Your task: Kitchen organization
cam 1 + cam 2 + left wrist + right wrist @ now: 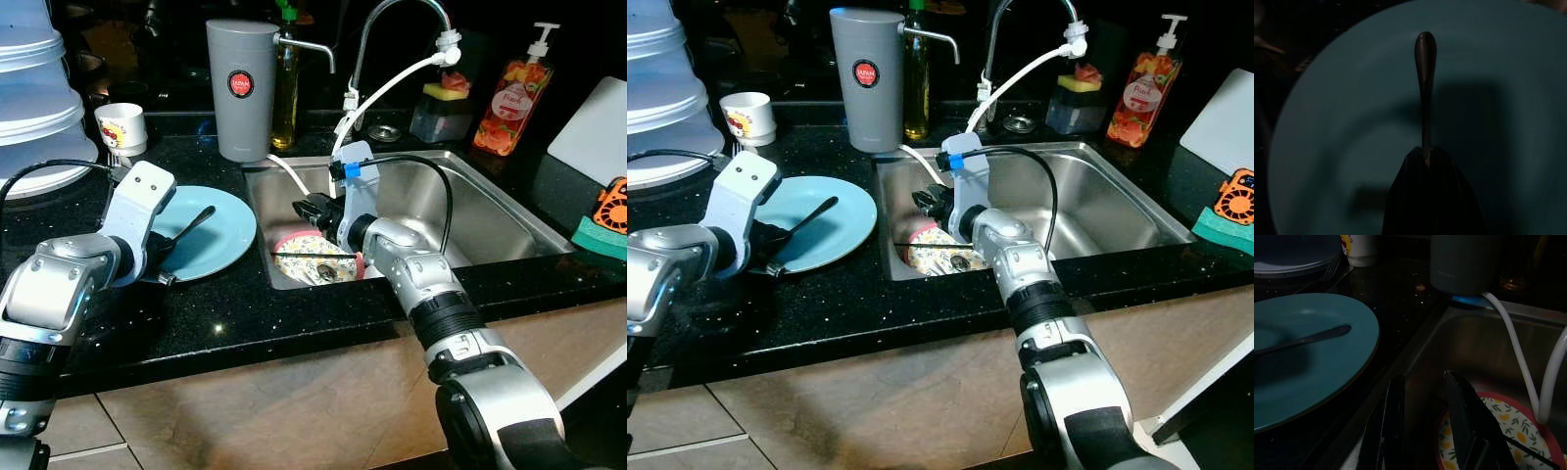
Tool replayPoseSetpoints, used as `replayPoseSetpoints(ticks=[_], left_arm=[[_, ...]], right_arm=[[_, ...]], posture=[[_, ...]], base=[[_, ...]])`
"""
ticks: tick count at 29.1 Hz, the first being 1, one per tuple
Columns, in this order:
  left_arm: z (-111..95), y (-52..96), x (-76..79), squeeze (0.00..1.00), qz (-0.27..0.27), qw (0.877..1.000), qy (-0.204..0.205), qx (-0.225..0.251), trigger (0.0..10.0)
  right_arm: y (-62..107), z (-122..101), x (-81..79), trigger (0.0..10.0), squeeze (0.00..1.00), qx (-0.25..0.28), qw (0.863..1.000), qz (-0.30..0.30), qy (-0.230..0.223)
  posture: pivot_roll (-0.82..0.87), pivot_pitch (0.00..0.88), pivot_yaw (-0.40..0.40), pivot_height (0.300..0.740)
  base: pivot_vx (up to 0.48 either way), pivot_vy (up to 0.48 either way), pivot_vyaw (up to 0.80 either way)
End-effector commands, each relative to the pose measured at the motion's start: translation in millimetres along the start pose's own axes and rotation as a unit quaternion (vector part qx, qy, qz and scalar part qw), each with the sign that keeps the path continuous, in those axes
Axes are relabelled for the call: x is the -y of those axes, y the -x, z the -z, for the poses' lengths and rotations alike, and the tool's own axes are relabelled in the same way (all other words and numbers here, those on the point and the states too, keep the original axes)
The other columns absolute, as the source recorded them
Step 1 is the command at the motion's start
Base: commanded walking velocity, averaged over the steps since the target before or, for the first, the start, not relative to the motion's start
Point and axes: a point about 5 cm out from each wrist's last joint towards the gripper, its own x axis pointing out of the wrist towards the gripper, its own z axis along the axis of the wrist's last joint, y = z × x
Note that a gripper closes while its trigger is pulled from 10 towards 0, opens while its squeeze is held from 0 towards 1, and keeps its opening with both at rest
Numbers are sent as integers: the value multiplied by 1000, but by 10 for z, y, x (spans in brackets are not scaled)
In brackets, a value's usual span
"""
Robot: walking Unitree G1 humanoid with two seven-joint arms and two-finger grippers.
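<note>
Spoon (192, 226) over blue plate (227, 245), clamped in left pincer (157, 257); right pincer (1422, 418) parted above sink (490, 220).

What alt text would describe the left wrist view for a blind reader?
The left gripper, fingers shut, holds a dark utensil by one end above a blue plate. The picture is dim, with black countertop at the plate's edge.

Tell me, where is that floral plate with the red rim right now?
The floral plate lies in the sink, at its left end, just under the right gripper, near the blue plate on the counter.
</note>
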Motion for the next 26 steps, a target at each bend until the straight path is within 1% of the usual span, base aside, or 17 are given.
replayPoseSetpoints(ticks=[1, 2, 3, 4, 8, 10, 13, 14, 15, 16, 18, 19, 20, 21, 22, 23, 26], left_arm=[[95, -50, -38, 0, -15, 1000, 16, -12, 0], [12, -49, -35, 0, -12, 999, 32, 17, 0], [-141, -36, -33, 0, -10, 996, 55, 70, 0], [-141, -36, -33, 0, -10, 996, 55, 70, 0], [-520, 60, 6, 0, 30, 973, 130, 187, 0], [-634, 87, 22, 0, 50, 962, 161, 216, 0], [-681, 97, 37, 0, 61, 957, 172, 226, 0], [-758, 116, 78, 0, 80, 945, 189, 255, 0], [-795, 127, 99, 0, 90, 938, 199, 269, 0], [-795, 127, 99, 0, 90, 938, 199, 269, 0], [-890, 158, 162, 0, 122, 911, 249, 306, 0], [-943, 174, 218, 0, 153, 888, 289, 323, 0], [-943, 174, 218, 0, 153, 888, 289, 323, 0], [-954, 176, 237, 0, 162, 883, 296, 326, 0], [-949, 158, 295, 0, 172, 885, 286, 324, 0], [-949, 158, 295, 0, 172, 885, 286, 324, 0], [-920, 126, 329, 0, 164, 895, 269, 316, 0]], right_arm=[[16, -12, 21, 10000, 0, 8, 1000, 9, -14], [16, -41, 32, 10000, 0, 15, 1000, 13, -19], [17, -96, 53, 10000, 0, 26, 999, 20, -28], [17, -96, 53, 10000, 0, 26, 999, 20, -28], [30, -218, 116, 10000, 0, 47, 998, 38, -34], [36, -253, 132, 10000, 0, 53, 997, 42, -35], [39, -267, 137, 10000, 0, 55, 997, 42, -35], [41, -291, 127, 10000, 0, 61, 997, 41, -36], [42, -303, 122, 10000, 0, 64, 996, 40, -37], [42, -303, 122, 10000, 0, 64, 996, 40, -37], [40, -351, 90, 10000, 0, 82, 995, 34, -47], [37, -424, 16, 10000, 16, 113, 991, 13, -66], [37, -424, 16, 10000, 16, 113, 991, 13, -66], [39, -450, -16, 10000, 16, 123, 990, 1, -73], [45, -508, -102, 10000, 1000, 141, 986, -33, -85], [45, -508, -102, 10000, 1000, 141, 986, -33, -85], [64, -581, -173, 10000, 1000, 160, 981, -57, -90]], posture=[[-19, 85, -59, 740], [-19, 89, -59, 740], [-19, 89, -59, 740], [-19, 89, -59, 740], [-25, 93, -56, 740], [-26, 95, -55, 740], [-26, 95, -55, 740], [-28, 96, -53, 740], [-27, 97, -52, 740], [-27, 97, -52, 740], [-29, 96, -52, 740], [-30, 97, -50, 740], [-30, 97, -50, 740], [-30, 97, -50, 740], [-29, 97, -50, 740], [-29, 97, -50, 740], [-31, 97, -48, 740]], base=[[0, 0, 0], [0, 0, 0], [0, 0, 0], [0, 0, 0], [0, 0, 0], [0, 0, 0], [0, 0, 0], [0, 0, 0], [0, 0, 0], [0, 0, 0], [0, 0, 0], [0, 0, 0], [0, 0, 0], [0, 0, 0], [0, 0, 0], [0, 0, 0], [0, 0, 0]])
